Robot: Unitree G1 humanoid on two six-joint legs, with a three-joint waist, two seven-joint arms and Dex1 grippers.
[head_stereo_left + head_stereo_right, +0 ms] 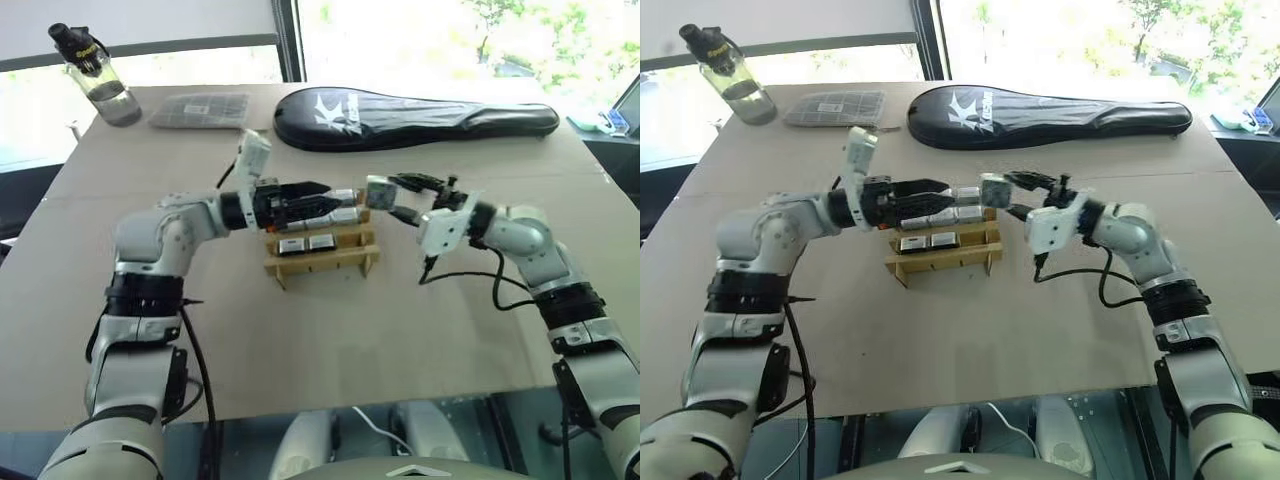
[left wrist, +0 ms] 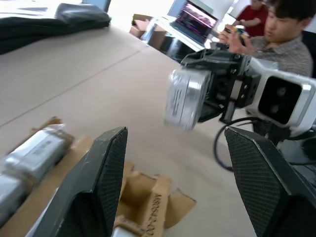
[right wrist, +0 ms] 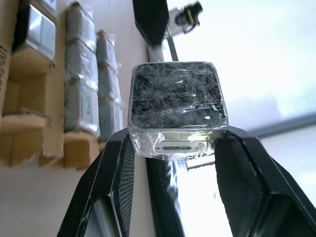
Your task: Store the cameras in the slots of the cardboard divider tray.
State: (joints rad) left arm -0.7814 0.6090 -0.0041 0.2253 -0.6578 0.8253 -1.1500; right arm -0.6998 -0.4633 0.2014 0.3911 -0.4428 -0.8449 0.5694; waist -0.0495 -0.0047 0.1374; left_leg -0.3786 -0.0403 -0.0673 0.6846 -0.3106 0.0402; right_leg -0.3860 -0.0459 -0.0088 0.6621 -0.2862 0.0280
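Observation:
The cardboard divider tray [image 1: 320,263] stands mid-table with several wrapped silver-grey cameras [image 1: 306,243] in its slots. Just above its back right corner my right gripper [image 1: 386,198] is shut on one more camera [image 3: 177,106], a film-wrapped block pinched between both fingers. My left gripper [image 1: 323,195] reaches in level from the left over the tray's back row. It is open with nothing between its fingers [image 2: 106,173]. The held camera [image 2: 190,98] hangs a short way past the left fingertips, apart from them. The tray's cardboard [image 2: 148,197] and stored cameras [image 2: 34,148] lie below the left gripper.
A black racket bag [image 1: 410,115] lies across the far side of the table, with a flat grey gridded tray [image 1: 200,108] and a water bottle [image 1: 95,75] at the far left. A black cable [image 1: 460,275] trails by my right arm. A person [image 2: 276,34] sits beyond the table's right side.

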